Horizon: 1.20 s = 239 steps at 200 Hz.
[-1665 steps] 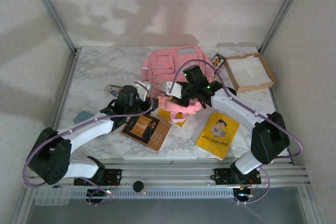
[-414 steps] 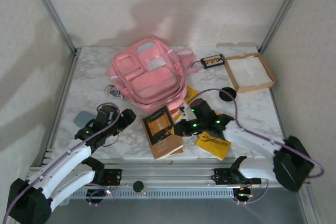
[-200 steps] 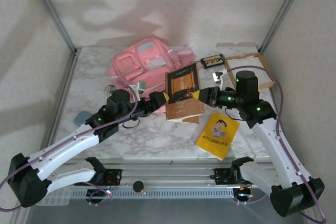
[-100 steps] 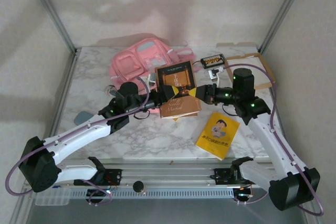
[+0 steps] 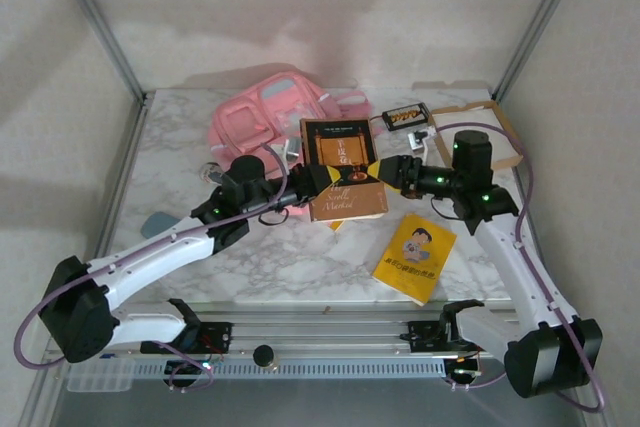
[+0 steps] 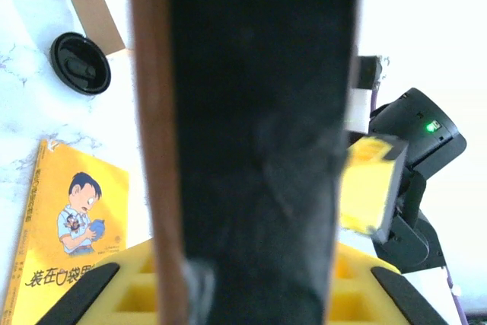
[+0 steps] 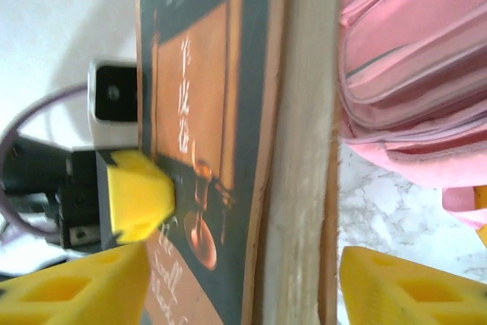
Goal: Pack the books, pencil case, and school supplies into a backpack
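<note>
Yr left gripper (image 5: 307, 183) is clamping the dark book (image 5: 340, 159) nr the pink backpack (image 5: 258, 123). Yr right gripper (image 5: 386, 173) is straddling its edge, jaws apart.

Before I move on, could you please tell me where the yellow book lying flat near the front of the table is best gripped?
Take the yellow book by its right long edge, coming in low from the right. It lies flat and thin on the table, so a top-down pinch has nothing to close on; probably one finger must slide under that free edge.
</note>
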Motion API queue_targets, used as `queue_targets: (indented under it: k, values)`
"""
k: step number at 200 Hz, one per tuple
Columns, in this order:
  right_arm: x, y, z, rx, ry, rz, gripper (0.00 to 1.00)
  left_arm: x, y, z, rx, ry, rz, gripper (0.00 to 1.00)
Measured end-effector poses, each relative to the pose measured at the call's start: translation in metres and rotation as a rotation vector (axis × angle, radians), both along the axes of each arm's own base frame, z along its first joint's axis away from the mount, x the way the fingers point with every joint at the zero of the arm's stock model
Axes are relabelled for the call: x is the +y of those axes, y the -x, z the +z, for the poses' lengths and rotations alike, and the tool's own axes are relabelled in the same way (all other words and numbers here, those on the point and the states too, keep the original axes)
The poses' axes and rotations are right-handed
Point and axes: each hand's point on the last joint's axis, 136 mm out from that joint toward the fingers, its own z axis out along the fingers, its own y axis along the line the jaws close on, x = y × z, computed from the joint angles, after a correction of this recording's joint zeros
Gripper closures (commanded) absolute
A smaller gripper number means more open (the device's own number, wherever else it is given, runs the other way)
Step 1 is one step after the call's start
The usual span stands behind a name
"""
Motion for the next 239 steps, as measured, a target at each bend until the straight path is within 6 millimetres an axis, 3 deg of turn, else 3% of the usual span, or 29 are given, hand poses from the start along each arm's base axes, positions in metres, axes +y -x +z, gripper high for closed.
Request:
queue_targets:
  k: [5,21,63,79,107,124,148,167,203,212,225,239]
  values:
    - [-0.003,-0.002,-0.001,-0.003,0.000,-0.010,0.02,-0.001,-0.001,-0.001,0.004,0.000,-0.004,1.00]
    - [-0.007,-0.006,-0.008,0.020,-0.015,-0.024,0.01,-0.007,-0.003,-0.004,0.015,0.007,-0.017,1.00]
    - [-0.001,-0.002,-0.012,0.064,-0.087,0.026,0.01,-0.017,-0.011,0.003,-0.002,0.042,-0.033,1.00]
    - [0.001,0.000,-0.008,0.068,-0.119,0.046,0.06,-0.019,-0.013,0.005,-0.012,0.052,-0.031,1.00]
    - [0.002,0.004,0.007,0.044,-0.174,0.067,0.28,-0.022,-0.021,0.002,-0.016,0.034,-0.018,1.00]
    - [-0.001,0.004,0.013,0.049,-0.191,0.056,0.33,-0.022,-0.023,0.006,-0.032,0.032,-0.009,1.00]
    - [-0.002,0.003,0.016,0.043,-0.198,0.052,0.49,-0.020,-0.025,0.007,-0.048,0.019,0.001,1.00]
    - [-0.002,0.004,0.016,0.032,-0.195,0.053,0.68,-0.019,-0.027,0.003,-0.045,0.003,0.006,1.00]
    - [-0.004,0.003,0.004,0.055,-0.159,0.040,0.94,-0.018,-0.028,-0.003,-0.044,-0.021,0.007,1.00]
    - [-0.004,0.002,0.002,0.051,-0.148,0.038,1.00,-0.017,-0.028,-0.004,-0.042,-0.027,0.008,0.94]
    - [-0.004,0.001,-0.001,0.054,-0.133,0.036,1.00,-0.017,-0.029,-0.006,-0.047,-0.036,0.008,0.85]
    - [-0.005,-0.001,-0.003,0.055,-0.119,0.034,1.00,-0.015,-0.031,-0.008,-0.058,-0.053,0.007,0.61]
